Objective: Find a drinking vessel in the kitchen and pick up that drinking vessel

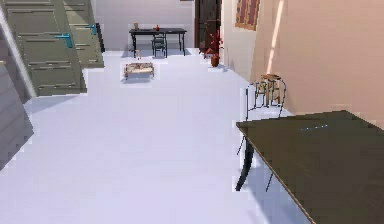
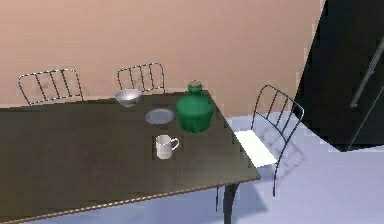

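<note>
Mug (image 2: pixel 166 146), white w/ handle, upright on dark table (image 2: pixel 60 160) nr green jug (image 2: pixel 193 112), grey plate (image 2: pixel 159 116).

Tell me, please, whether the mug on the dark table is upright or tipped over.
Upright: the mug stands on its base on the table, open rim facing up.

A mug (image 2: pixel 166 146) is sitting on the table (image 2: pixel 60 150), a plate (image 2: pixel 159 117) lying behind it, a jar (image 2: pixel 193 112) standing right of that.
</note>
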Tool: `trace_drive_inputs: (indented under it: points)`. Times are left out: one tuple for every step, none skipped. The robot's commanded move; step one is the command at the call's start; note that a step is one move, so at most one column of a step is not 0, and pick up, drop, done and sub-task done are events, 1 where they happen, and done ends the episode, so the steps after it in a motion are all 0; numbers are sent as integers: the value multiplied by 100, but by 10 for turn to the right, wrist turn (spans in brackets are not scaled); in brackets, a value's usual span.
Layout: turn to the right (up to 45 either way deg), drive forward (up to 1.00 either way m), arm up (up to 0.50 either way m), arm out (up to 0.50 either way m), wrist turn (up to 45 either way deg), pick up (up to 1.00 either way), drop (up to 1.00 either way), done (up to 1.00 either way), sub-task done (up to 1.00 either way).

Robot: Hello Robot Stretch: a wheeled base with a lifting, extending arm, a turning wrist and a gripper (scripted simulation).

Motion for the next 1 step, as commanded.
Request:
trace_drive_inputs:
  points:
    - [0, 0, 0, 48, 0, 0, 0, 0, 0]
